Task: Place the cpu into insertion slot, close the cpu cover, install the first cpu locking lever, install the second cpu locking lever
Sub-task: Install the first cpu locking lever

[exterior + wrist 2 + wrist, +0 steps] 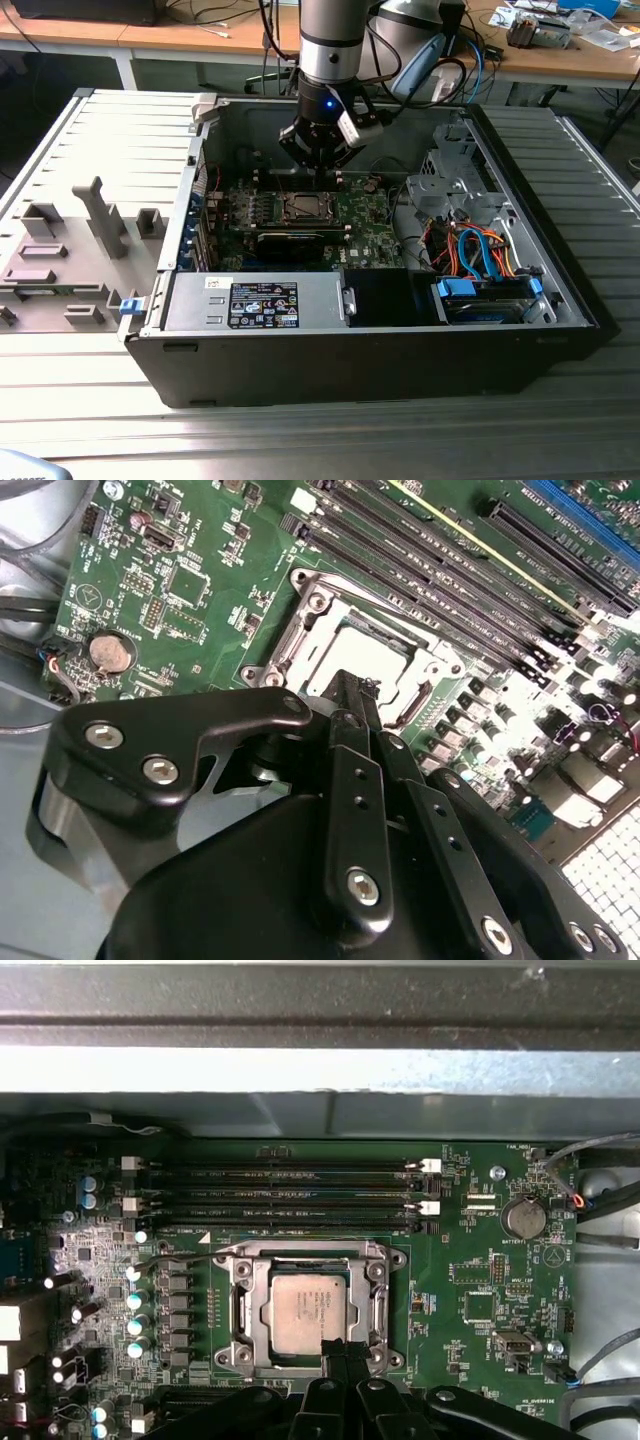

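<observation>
Silvery cpu (305,1305) lies just beside the hand (337,1346).

A ribbed grey metal worktable (320,440) spreads across the exterior view from four to eight o'clock. Wooden desks (150,35) strewn with cables (215,15) run across twelve o'clock, dark floor (60,75) beneath at eleven.

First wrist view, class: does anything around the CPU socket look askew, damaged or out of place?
Nothing stands out. The cpu lies flat and square in the insertion slot, edges parallel to its metal rim, with no visible damage. The gripper sits at the slot's edge.
</observation>
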You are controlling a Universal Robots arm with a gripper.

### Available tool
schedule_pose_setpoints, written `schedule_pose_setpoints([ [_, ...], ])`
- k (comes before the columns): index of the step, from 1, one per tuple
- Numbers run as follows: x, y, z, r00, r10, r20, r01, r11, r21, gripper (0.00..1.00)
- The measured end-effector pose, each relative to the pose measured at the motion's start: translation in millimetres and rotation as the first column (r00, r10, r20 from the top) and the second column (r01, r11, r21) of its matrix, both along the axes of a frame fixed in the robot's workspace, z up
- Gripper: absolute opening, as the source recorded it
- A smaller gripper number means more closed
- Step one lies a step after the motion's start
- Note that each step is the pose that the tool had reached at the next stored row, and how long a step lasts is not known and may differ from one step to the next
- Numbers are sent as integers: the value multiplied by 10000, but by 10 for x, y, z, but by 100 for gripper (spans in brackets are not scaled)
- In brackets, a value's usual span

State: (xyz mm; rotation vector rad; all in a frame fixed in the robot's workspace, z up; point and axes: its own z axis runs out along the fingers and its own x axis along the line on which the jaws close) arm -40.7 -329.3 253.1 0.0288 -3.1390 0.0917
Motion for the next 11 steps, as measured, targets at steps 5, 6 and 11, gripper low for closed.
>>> schedule_pose_setpoints([
  [5, 0, 0, 0, 9999, 124, 0, -124, 9999, 0, 11],
  [6, 0, 0, 0, 9999, 140, 0, -140, 9999, 0, 11],
  [11, 0, 0, 0, 9997, 227, 1, -227, 9997, 0, 11],
])
